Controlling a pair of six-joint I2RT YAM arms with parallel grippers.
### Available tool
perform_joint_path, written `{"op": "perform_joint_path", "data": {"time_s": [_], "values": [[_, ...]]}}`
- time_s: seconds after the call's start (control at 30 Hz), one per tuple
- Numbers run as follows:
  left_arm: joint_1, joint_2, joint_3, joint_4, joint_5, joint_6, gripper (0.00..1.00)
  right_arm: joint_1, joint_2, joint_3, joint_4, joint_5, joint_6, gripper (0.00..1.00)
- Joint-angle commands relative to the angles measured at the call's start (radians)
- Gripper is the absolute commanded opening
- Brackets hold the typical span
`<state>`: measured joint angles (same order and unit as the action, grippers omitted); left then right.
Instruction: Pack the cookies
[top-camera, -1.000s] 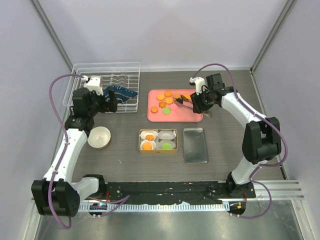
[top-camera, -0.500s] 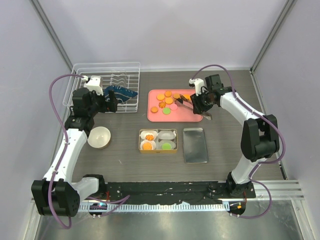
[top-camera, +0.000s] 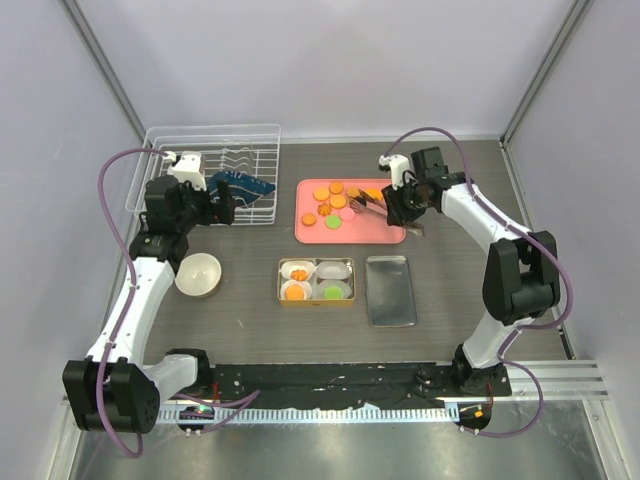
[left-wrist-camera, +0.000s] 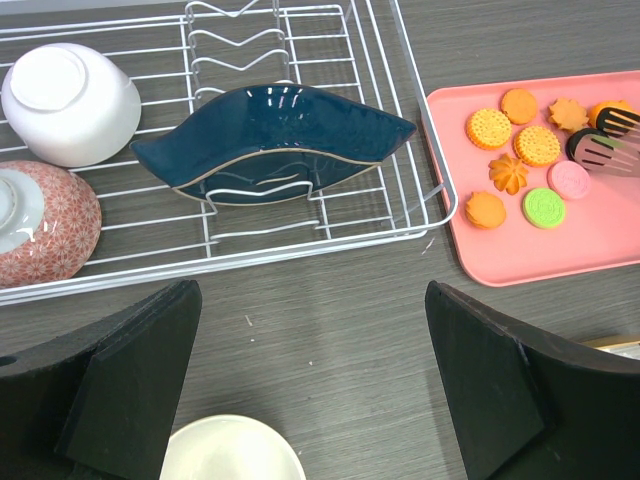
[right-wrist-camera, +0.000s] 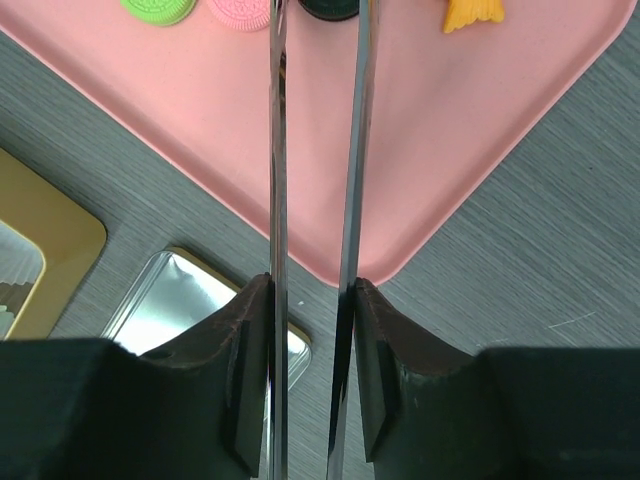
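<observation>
From above, the cookies (top-camera: 335, 200) lie loose on the pink tray (top-camera: 370, 232). The gold tin (top-camera: 281, 281) sits just on the tray's near side, and a few are already packed in it. The right gripper (top-camera: 392, 205), at the tray's right edge, is clamped on metal tongs (top-camera: 368, 204) that reach left across the tray, probably because flat discs are easier to pinch that way.

Left wrist: the left gripper (left-wrist-camera: 310, 390) stands wide apart and empty, parked well left of the tray.

Right wrist: the tong blades run narrowly apart over the tray toward a black cookie (right-wrist-camera: 328, 8).
</observation>
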<state>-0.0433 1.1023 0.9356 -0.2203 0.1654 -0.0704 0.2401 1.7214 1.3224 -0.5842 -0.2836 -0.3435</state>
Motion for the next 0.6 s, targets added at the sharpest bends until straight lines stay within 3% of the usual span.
{"op": "perform_joint_path", "data": {"time_s": [0.0, 0.57], "values": [[0.005, -0.002, 0.008, 0.045, 0.000, 0.006, 1.00, 0.002, -0.094, 0.064, 0.011, -0.019, 0.006, 0.32], [0.005, -0.007, 0.011, 0.045, 0.006, 0.004, 1.00, 0.005, -0.252, 0.046, -0.083, -0.097, 0.015, 0.32]]}}
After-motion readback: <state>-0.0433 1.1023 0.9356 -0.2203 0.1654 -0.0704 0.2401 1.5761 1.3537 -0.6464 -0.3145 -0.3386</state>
